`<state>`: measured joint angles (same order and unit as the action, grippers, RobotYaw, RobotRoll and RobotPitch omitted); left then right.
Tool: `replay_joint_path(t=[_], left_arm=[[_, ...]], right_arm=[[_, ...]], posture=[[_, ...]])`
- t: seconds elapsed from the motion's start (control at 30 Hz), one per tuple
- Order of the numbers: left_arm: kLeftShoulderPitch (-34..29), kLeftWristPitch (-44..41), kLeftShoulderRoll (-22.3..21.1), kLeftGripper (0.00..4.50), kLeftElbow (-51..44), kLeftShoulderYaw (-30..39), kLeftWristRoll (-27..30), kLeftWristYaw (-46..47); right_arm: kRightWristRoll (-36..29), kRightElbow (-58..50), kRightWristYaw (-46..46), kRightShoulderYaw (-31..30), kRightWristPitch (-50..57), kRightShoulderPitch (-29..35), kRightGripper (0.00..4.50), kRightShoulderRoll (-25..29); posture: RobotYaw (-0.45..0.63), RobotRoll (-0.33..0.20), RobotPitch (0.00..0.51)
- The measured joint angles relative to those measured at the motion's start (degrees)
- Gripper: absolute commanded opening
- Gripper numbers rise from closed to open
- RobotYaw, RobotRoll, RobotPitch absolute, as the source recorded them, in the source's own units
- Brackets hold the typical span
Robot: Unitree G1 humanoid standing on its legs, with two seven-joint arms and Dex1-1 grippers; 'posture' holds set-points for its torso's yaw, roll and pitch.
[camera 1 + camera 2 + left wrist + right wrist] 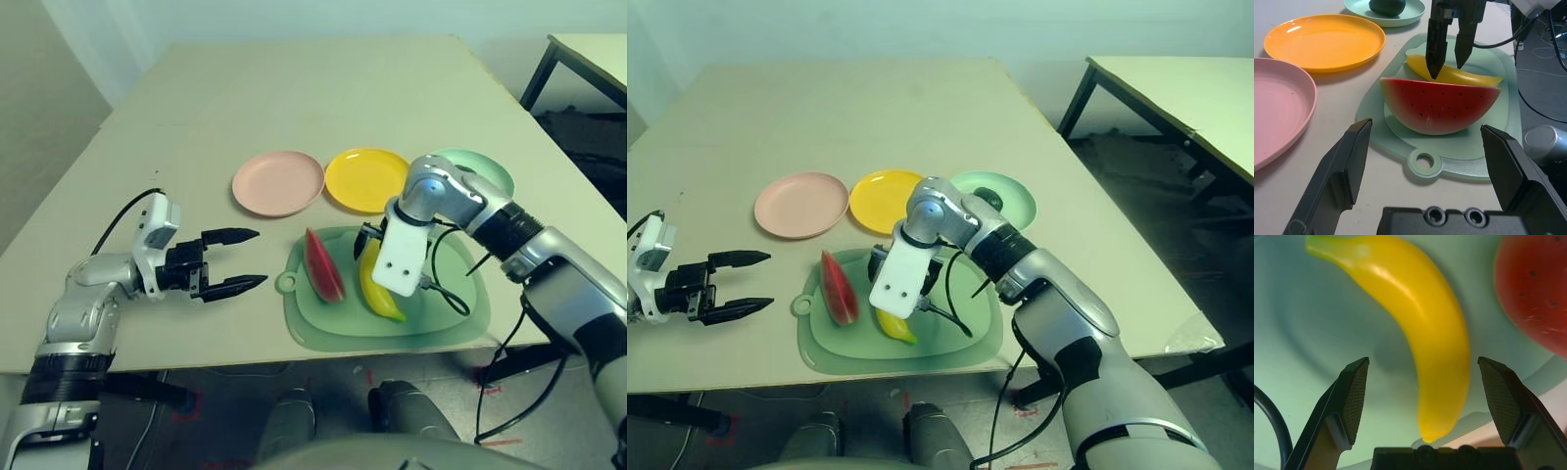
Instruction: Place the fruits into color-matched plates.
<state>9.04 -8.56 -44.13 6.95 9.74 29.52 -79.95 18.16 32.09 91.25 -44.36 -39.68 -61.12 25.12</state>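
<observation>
The banana lay on the green mat beside the watermelon wedge, directly beneath the right gripper, whose jaws stood wide and empty astride it. It looked a light, rigid, glossy toy, likely slippery; mid-body across the curve seemed the soundest hold. The left gripper was spread open, empty, well apart. The right arm hid part of the mint plate with the avocado.
</observation>
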Motion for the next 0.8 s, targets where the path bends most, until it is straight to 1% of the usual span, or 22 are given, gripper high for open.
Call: replay_joint_path(t=[0.1, 0.23, 0.3, 0.5, 0.7, 0.77, 0.8], left_arm=[[0.8, 0.0, 0.0, 4.50, 0.0, 0.0, 0.0, 0.0], [1.2, 0.0, 0.0, 4.50, 1.1, 0.0, 0.1, 0.0], [1.5, 0.0, 0.0, 4.50, 2.0, 0.0, 0.1, -0.1], [3.4, 0.4, 0.0, 4.50, 3.4, 0.0, -0.1, -0.6], [3.8, 0.9, 0.0, 4.50, 5.0, 0.0, -0.3, -1.3], [3.9, 1.0, 0.0, 4.50, 5.0, 0.0, -0.3, -1.5], [3.8, 1.0, 0.0, 4.50, 5.0, 0.0, -0.3, -1.5]], right_arm=[[0.0, -0.2, 0.7, -1.3, 0.0, 0.0, 4.47, 1.3], [-1.7, -1.6, 1.0, -5.0, 0.4, 0.0, 4.47, 6.5], [-2.5, -2.0, 1.1, -6.1, 0.6, 0.0, 4.47, 7.6], [-3.0, -2.3, 1.1, -6.0, 1.5, 0.0, 4.47, 5.7], [-8.4, -9.1, 1.1, -6.0, 11.3, 0.5, 4.47, 6.1], [-8.7, -10.4, 1.1, -6.0, 13.0, 1.0, 4.47, 6.2], [-8.7, -10.8, 1.1, -6.0, 13.6, 1.3, 4.10, 6.3]], posture=[[-0.03, 0.000, 0.070], [-0.03, 0.000, 0.072], [-0.04, 0.000, 0.072], [-0.04, 0.000, 0.071], [-0.05, 0.000, 0.072], [-0.05, 0.000, 0.072], [-0.05, 0.000, 0.073]])
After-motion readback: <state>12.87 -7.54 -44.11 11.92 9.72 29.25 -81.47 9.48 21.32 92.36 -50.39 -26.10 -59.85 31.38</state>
